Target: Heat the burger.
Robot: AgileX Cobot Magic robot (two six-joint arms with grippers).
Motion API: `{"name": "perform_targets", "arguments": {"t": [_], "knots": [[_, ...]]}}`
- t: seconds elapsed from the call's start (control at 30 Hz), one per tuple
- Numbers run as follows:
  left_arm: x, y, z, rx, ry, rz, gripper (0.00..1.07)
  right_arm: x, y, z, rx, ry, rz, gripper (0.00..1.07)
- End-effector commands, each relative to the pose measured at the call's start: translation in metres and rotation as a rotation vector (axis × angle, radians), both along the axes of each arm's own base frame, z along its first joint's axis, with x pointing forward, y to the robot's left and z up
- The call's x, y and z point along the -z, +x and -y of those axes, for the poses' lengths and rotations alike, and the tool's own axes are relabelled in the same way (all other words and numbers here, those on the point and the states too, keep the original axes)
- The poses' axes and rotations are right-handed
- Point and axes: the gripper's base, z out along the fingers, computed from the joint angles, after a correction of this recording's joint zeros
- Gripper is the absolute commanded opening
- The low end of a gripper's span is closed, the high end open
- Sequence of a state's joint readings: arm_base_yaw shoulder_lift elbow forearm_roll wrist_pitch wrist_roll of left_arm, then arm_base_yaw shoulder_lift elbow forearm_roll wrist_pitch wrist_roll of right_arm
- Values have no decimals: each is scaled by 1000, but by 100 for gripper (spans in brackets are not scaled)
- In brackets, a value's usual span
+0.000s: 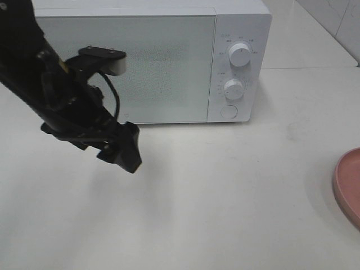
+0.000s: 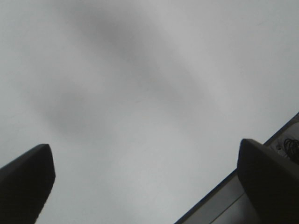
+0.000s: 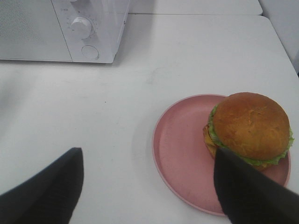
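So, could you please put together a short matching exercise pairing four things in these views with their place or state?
Things:
1. burger
2. microwave door
3. left gripper
4. pink plate

Places or states:
A. closed
B. lying on the white table, bearing the food
C. sitting toward one side of the plate
D. fingers wide apart, nothing between them

Pairs: 1-C, 2-A, 3-D, 4-B
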State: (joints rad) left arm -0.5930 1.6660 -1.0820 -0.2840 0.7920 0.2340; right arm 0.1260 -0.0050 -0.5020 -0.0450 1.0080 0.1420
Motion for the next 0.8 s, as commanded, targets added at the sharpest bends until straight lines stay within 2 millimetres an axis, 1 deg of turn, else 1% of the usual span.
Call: {"name": "perform_targets", "arguments": {"t": [0.03, 0.07, 0.1, 0.13, 0.17, 0.2, 0.23, 0.27, 0.3, 0.33, 0.37, 0.43, 0.47, 0.5, 0.53, 0.57, 0.6, 0.63, 0.67, 0.7, 0.73, 0.77, 0.8], "knots": [[-8, 0, -15, -36, 12, -36, 98, 0, -3, 0, -1, -5, 38, 75], [-16, 2, -29, -70, 13, -45, 98, 0, -3, 0, -1, -5, 38, 75], [-21, 2, -36, -88, 13, -52, 98, 0, -3, 0, -1, -5, 38, 75], [-21, 2, -36, -88, 13, -52, 98, 0, -3, 0, -1, -5, 38, 75], [-29, 2, -49, -126, 9, -59, 98, 0, -3, 0, -1, -5, 38, 75], [-29, 2, -49, -126, 9, -59, 98, 0, -3, 0, -1, -5, 38, 75], [-37, 2, -62, -162, 6, -67, 98, 0, -3, 0, -1, -5, 38, 75], [-41, 0, -70, -182, 5, -69, 98, 0, -3, 0, -1, -5, 38, 75], [-41, 0, -70, -182, 5, -69, 98, 0, -3, 0, -1, -5, 38, 75], [-47, -3, -86, -231, -3, -59, 98, 0, -3, 0, -1, -5, 38, 75], [-47, -3, -86, -231, -3, -59, 98, 0, -3, 0, -1, -5, 38, 75], [-48, -19, -118, -332, -7, -55, 98, 0, -3, 0, -1, -5, 38, 75], [-48, -19, -118, -332, -7, -55, 98, 0, -3, 0, -1, -5, 38, 75], [-49, -24, -127, -359, -6, -58, 98, 0, -3, 0, -1, -5, 38, 75], [-49, -24, -127, -359, -6, -58, 98, 0, -3, 0, -1, -5, 38, 75], [-49, -35, -141, -407, -3, -64, 98, 0, -3, 0, -1, -5, 38, 75], [-50, -41, -150, -440, -4, -64, 98, 0, -3, 0, -1, -5, 38, 75], [-53, -52, -162, -493, -13, -47, 98, 0, -3, 0, -1, -5, 38, 75], [-53, -52, -162, -493, -13, -47, 98, 0, -3, 0, -1, -5, 38, 75], [-56, -58, -167, -523, -20, -35, 98, 0, -3, 0, -1, -5, 38, 75], [-60, -68, -173, -560, -30, -8, 98, 0, -3, 0, -1, -5, 38, 75], [-60, -68, -173, -560, -30, -8, 98, 0, -3, 0, -1, -5, 38, 75], [-61, -73, -174, -569, -34, 6, 98, 0, -3, 0, -1, -5, 38, 75]]}}
